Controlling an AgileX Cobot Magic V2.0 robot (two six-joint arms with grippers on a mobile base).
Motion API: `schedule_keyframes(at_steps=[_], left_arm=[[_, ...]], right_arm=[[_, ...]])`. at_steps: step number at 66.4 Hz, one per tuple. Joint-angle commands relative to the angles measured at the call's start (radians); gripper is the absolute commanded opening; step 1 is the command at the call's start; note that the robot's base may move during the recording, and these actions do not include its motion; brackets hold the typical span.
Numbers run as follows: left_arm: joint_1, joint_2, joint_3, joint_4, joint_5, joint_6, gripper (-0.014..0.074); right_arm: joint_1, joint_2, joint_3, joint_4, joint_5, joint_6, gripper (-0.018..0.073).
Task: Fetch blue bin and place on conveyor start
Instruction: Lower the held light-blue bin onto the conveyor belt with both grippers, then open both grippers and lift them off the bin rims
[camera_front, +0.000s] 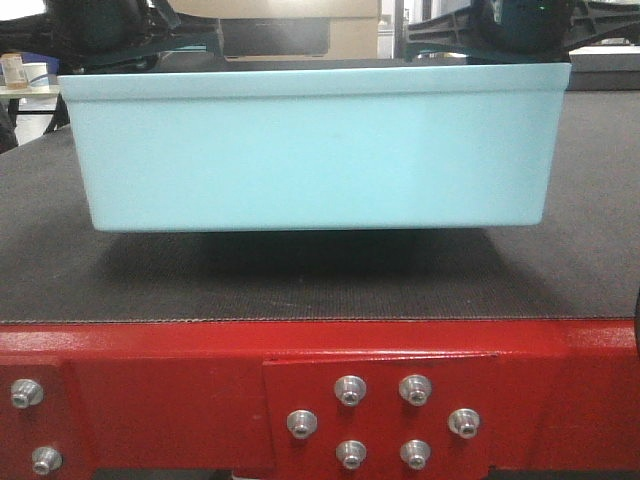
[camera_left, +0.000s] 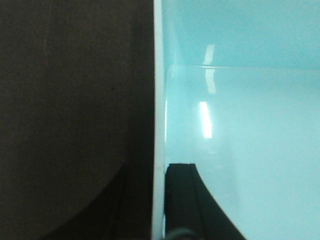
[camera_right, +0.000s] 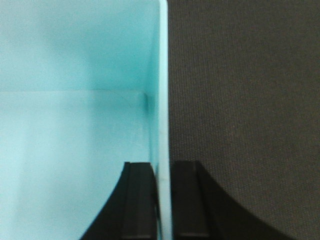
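The pale cyan rectangular plastic bin (camera_front: 315, 150), smooth-walled with rounded corners, sat over the black textured conveyor belt (camera_front: 300, 280) near its front edge; it did not touch the belt. Its glossy inner floor reflected light streaks. The left gripper (camera_left: 159, 205) and right gripper (camera_right: 162, 205) each had jaws clamped across a side wall. Below, we saw a glossy red metal frame (camera_front: 150, 380) with silver hex bolts (camera_front: 350, 390).

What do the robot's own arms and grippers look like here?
Both grippers are matte black. The right gripper has two flat fingers with lengthwise ridges, their outer edges curving wide toward the base. The left gripper shows the same curved black shape. In the front view the left arm and right arm look black with a dark teal cast. No cables or markings show.
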Motion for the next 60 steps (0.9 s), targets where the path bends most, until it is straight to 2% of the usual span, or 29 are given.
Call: schedule_keyframes(at_steps=[1, 5, 11, 17, 26, 33, 37, 43, 47, 60], left_arm=[[-0.031, 0.001, -0.011, -0.075, -0.134, -0.004, 0.0143], [-0.031, 0.001, -0.011, -0.075, -0.134, -0.004, 0.0266], [-0.031, 0.001, -0.011, -0.075, -0.134, -0.004, 0.0419], [-0.031, 0.001, -0.011, -0.075, -0.134, -0.004, 0.0489], [-0.031, 0.001, -0.011, -0.068, -0.128, -0.004, 0.0496], [-0.031, 0.001, -0.011, -0.02, -0.102, -0.004, 0.0496], [-0.031, 0.001, -0.011, -0.003, -0.09, -0.004, 0.0496], [-0.019, 0.001, -0.011, 0.002, -0.082, -0.01, 0.0496], [-0.013, 0.001, -0.011, 0.002, -0.069, -0.016, 0.0496], [0.005, 0.001, -0.011, 0.016, -0.038, -0.018, 0.0496]], right_arm=[[0.027, 0.0, -0.007, 0.057, -0.126, -0.001, 0.0113], [0.027, 0.0, -0.007, 0.057, -0.125, -0.001, 0.0207], [0.027, 0.0, -0.007, 0.055, -0.125, -0.001, 0.0214], [0.027, 0.0, -0.007, 0.049, -0.125, -0.001, 0.0213], [0.027, -0.003, -0.011, 0.028, -0.12, -0.001, 0.0214], [0.027, -0.003, -0.01, -0.004, -0.099, -0.001, 0.0242], [0.027, -0.003, -0.01, -0.012, -0.089, -0.001, 0.0298], [0.027, -0.003, -0.01, -0.017, -0.087, -0.001, 0.0427], [0.027, -0.003, -0.01, -0.017, -0.075, -0.001, 0.047], [0.027, -0.003, -0.01, -0.035, -0.037, -0.001, 0.0424]])
